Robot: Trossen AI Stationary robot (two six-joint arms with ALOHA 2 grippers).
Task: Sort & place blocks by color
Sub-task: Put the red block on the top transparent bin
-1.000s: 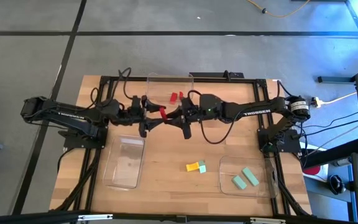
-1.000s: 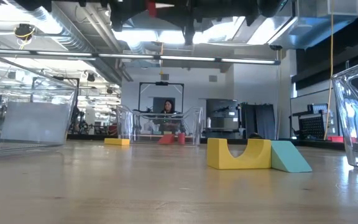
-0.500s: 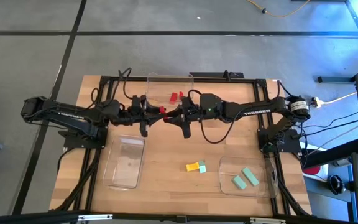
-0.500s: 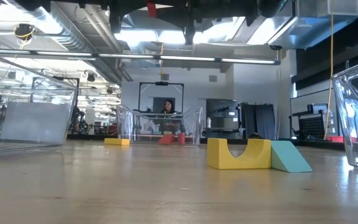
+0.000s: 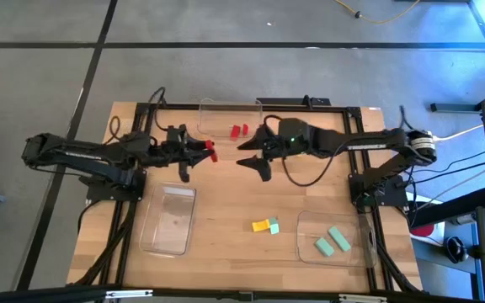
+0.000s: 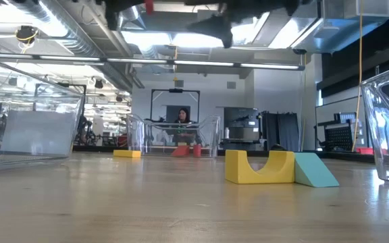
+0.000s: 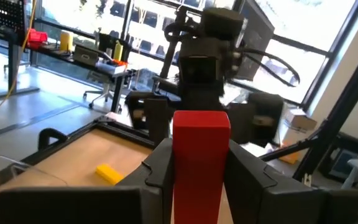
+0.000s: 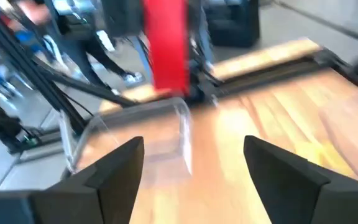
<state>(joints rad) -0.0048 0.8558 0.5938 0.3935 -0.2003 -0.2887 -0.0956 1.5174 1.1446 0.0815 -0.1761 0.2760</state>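
Wooden table [image 5: 226, 227] in a big open workspace. Far tray [image 5: 230, 114] has two red blocks [image 5: 238, 130], right tray [image 5: 333, 240] two green blocks [image 5: 331, 241], left tray [image 5: 168, 220] looks bare. Left gripper [image 5: 210, 151] clamps a red block [image 7: 201, 162] mid-air; right gripper [image 5: 251, 162] hangs spread open nearby.

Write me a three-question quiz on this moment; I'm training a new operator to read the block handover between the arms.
1. True or false: the left gripper is shut on the red rectangular block.
2. The right gripper is: A) open and empty, B) shut on a yellow block.
3. Which colour are the blocks in the clear plastic tray nearest the right arm's base?

Key: 1 true; 2 A; 3 mint green.
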